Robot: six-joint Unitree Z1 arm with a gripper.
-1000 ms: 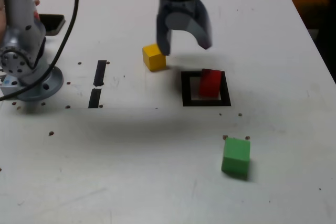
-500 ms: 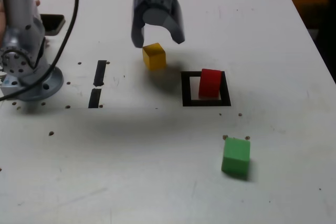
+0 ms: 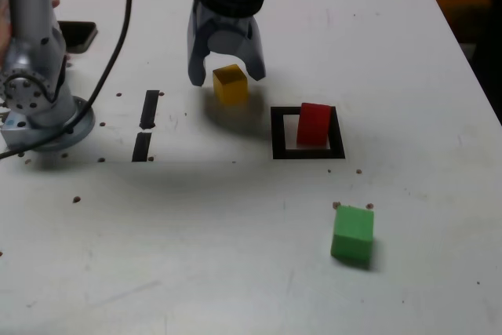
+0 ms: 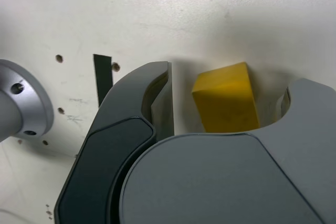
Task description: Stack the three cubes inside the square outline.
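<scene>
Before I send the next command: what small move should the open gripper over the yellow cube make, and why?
I'd probably lower the grey two-fingered gripper straight down, jaws open: in the wrist view the small yellow cube sits between the fingers with bare table on both sides, and neither appears to touch it yet.

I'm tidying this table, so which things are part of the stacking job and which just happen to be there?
For the job:
- red cube
- yellow cube
- green cube
- square outline

Lying about:
- two black strips
- dark flat object
</scene>
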